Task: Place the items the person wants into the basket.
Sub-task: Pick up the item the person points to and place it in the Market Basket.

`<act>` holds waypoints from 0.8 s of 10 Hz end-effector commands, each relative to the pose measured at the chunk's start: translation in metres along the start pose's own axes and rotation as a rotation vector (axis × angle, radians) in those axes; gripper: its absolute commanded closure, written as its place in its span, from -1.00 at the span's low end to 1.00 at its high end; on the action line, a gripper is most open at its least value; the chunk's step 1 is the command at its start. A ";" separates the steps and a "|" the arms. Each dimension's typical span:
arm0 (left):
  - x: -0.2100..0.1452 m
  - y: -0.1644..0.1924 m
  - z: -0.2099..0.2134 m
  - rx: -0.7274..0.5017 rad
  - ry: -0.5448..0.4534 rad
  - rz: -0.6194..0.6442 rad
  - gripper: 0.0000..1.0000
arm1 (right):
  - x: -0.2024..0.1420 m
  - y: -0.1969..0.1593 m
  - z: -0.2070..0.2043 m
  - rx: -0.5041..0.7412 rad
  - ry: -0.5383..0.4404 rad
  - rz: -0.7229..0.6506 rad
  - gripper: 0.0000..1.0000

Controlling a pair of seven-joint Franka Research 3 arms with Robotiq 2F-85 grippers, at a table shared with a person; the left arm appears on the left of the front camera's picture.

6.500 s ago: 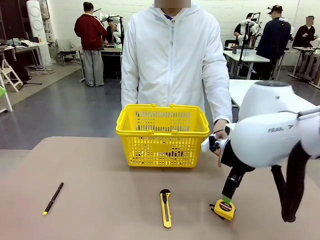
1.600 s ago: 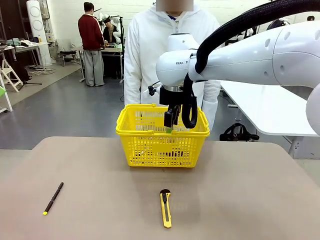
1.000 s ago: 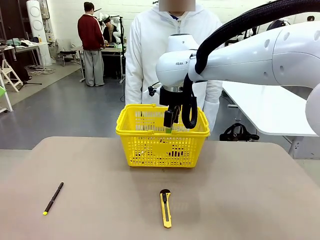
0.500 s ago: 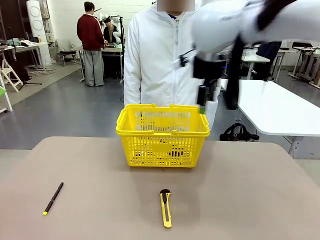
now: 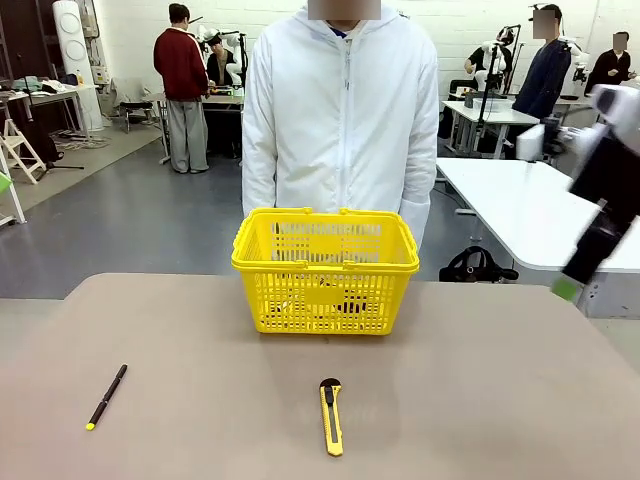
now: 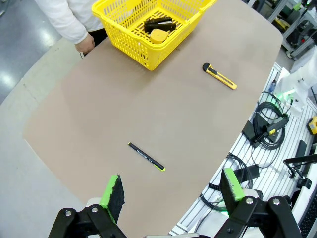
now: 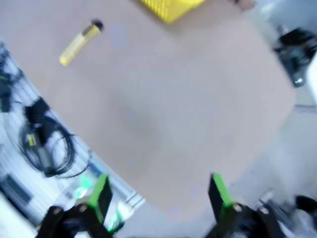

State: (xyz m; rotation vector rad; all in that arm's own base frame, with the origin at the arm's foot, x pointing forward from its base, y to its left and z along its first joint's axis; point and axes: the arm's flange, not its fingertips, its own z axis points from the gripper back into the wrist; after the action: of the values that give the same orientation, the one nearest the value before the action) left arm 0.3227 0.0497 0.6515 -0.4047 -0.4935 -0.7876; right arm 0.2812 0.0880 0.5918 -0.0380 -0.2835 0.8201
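The yellow basket (image 5: 325, 270) stands mid-table in front of the person (image 5: 340, 110) in the white jacket. From the left wrist view, the basket (image 6: 130, 22) holds the yellow tape measure (image 6: 159, 35) and a slim dark item (image 6: 157, 23) beside it. High above the near table edge, my left gripper (image 6: 172, 191) hangs open and empty. My right gripper (image 5: 568, 287) is a blur at the far right, away from the basket. In its own view the right gripper (image 7: 159, 196) is open with nothing between its fingers, and a corner of the basket (image 7: 171, 7) shows at the top.
A yellow-and-black utility knife (image 5: 331, 417) lies near the front edge, in front of the basket. A thin black pen (image 5: 106, 396) lies at the front left. The person's hand (image 6: 88, 43) hangs by the table's far edge. Cables and gear sit below the near edge.
The right arm has left its place above the basket, risen and swung out to the right edge. The tape measure it picked up from the table earlier is gone from there.
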 end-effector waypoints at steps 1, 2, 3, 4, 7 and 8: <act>-0.001 0.001 0.001 -0.010 -0.003 -0.012 -1.00 | -0.021 0.001 -0.012 0.011 -0.045 -0.003 -1.00; -0.001 0.001 0.001 -0.010 -0.003 -0.012 -1.00 | -0.024 -0.001 -0.017 0.019 -0.041 -0.008 -1.00; -0.001 0.001 0.001 -0.010 -0.003 -0.012 -1.00 | -0.023 -0.001 -0.021 -0.004 -0.022 -0.059 -1.00; -0.001 0.001 0.001 -0.010 -0.003 -0.012 -1.00 | -0.030 0.003 -0.007 0.015 -0.030 -0.021 -1.00; -0.001 0.001 0.001 -0.010 -0.003 -0.012 -1.00 | -0.030 0.003 -0.007 0.015 -0.030 -0.021 -1.00; -0.001 0.001 0.001 -0.010 -0.003 -0.012 -1.00 | -0.030 0.004 -0.009 0.016 -0.035 -0.025 -1.00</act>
State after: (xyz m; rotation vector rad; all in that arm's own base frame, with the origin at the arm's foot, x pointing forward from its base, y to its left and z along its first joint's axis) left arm 0.3227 0.0497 0.6515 -0.4046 -0.4934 -0.7877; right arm 0.2608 0.0699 0.5765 -0.0048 -0.3108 0.8019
